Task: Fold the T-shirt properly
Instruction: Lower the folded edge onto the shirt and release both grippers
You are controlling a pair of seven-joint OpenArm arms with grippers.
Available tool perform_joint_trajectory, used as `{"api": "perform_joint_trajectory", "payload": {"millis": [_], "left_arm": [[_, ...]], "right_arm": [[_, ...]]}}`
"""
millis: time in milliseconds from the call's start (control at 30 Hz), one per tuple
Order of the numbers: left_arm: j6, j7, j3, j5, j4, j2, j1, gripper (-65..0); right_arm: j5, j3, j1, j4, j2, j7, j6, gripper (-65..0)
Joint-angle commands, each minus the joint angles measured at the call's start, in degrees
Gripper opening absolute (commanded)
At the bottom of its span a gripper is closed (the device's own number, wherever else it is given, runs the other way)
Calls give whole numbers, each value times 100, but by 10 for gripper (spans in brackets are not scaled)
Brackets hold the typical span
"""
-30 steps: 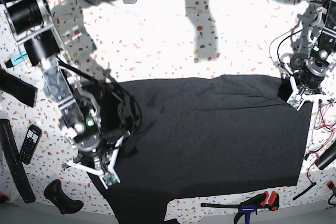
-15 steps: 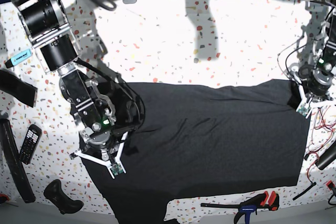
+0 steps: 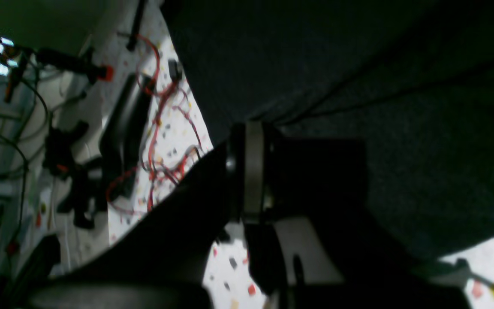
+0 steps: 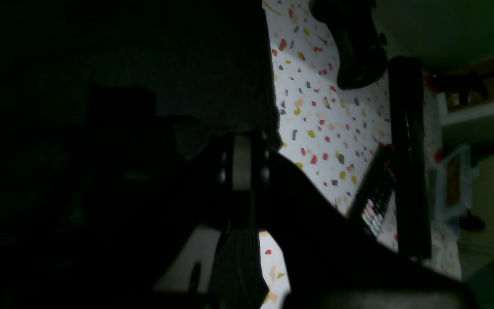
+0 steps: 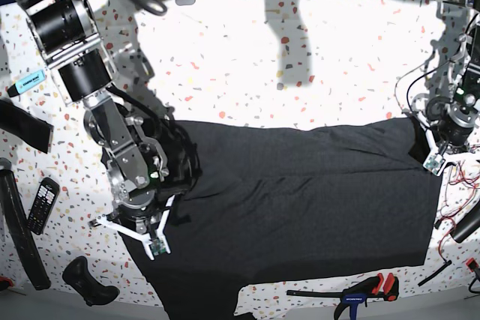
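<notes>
The right wrist view was very dark: the T-shirt (image 4: 152, 64) filled the left and upper part as charcoal fabric, its edge running down beside the pale speckled table (image 4: 328, 128). The right gripper (image 4: 242, 171) sat low in the middle with its jaws pressed together at that edge, where a fold of the fabric appeared pinched between them, though the shadow hid the contact. On the bare table to the right lay a remote control (image 4: 375, 201) with small coloured buttons, a long black strap-like piece (image 4: 408, 159) just beside it, and a black rounded object (image 4: 354, 43) near the top.
</notes>
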Motion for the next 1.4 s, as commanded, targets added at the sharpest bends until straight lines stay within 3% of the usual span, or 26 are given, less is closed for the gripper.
{"api": "perform_joint_trajectory", "payload": {"millis": [0, 167, 400, 533, 767, 900, 1000, 1367], "left_arm": [[83, -146, -57, 9, 68, -122, -111, -650], [85, -168, -57, -4, 68, -122, -111, -650], [83, -278, -57, -2, 61, -122, -114, -650], [72, -741, -57, -4, -140, -118, -190, -650], [-450, -953, -57, -9, -1027, -107, -686, -650], [-566, -1523, -57, -9, -1169, -105, -734, -650], [-730, -1626, -57, -7, -1169, -103, -734, -650], [-739, -1624, -48, -9, -1169, -92, -730, -650]], "right_arm": [[-310, 48, 192, 94, 24, 15, -223, -650], [-785, 48, 192, 94, 26, -155, -291, -650], [-780, 48, 195, 94, 26, -13, -313, -650], [-780, 48, 195, 94, 24, 76, -308, -650], [-776, 48, 192, 92, 20, 247, -144, -650], [-776, 48, 192, 92, 4, 385, -31, -650], [-776, 48, 192, 92, -7, 402, 66, -650], [-778, 48, 192, 92, -7, 503, 131, -650]]}}
